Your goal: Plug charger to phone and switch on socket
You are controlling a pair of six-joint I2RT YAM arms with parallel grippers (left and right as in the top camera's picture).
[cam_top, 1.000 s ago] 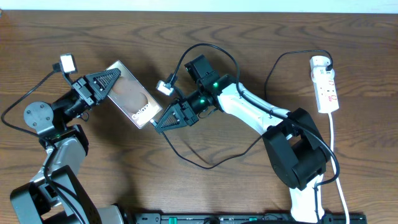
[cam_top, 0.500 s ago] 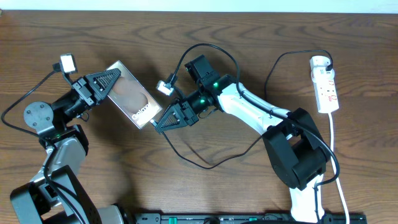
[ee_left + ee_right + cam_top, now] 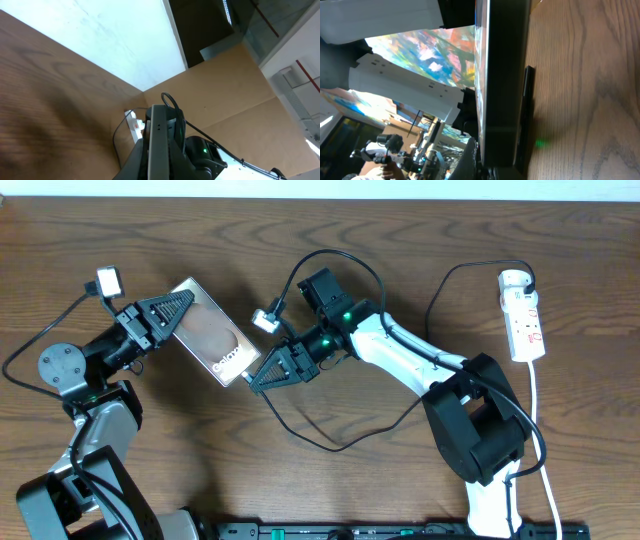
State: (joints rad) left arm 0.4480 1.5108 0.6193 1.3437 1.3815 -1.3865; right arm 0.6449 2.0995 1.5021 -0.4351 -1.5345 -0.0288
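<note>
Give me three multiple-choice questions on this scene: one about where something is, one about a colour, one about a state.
1. Where is the socket? A: near the table edge on the right. B: between the arms. C: beside the left arm.
2. What colour is its body? A: black. B: white. C: blue.
3. What are the left fingers doing? A: hanging open. B: resting on bare wood. C: shut on the phone.
Answers: 1 A, it lies far right; 2 B, white with red marks; 3 C, they clamp its unlettered end.

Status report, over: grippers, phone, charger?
Left gripper shut on phone. Right gripper shut on charger at phone's lettered end; seating unclear. Socket untouched, nothing in the way.
</note>
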